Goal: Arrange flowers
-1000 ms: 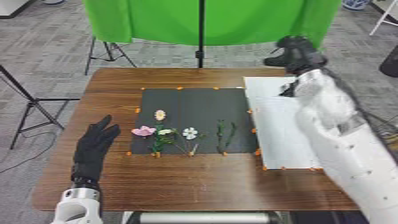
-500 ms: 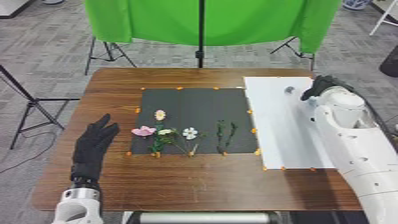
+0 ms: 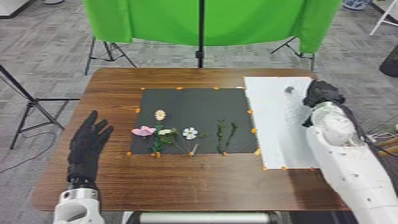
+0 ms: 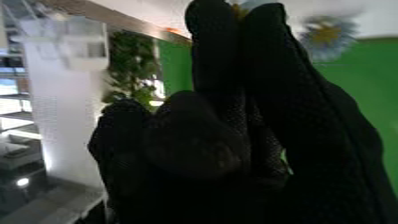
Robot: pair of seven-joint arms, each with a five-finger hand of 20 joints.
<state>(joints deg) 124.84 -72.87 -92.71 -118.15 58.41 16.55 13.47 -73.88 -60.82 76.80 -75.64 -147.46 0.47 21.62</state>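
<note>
Beside the right hand (image 3: 323, 93), a pale flower (image 3: 289, 89) lies on the white sheet (image 3: 273, 130). Whether that hand grasps anything cannot be determined. The left hand (image 3: 85, 150) is released. Caution: low right-hand travel could snag and displace the flower.

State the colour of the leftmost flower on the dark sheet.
The leftmost flower is pink, clearest in the head view.

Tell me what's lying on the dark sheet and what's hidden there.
On the dark sheet lie a peach flower, a pink flower, white flowers and two green sprigs. The patches beneath them are covered, as is whatever is under the sheet.
</note>
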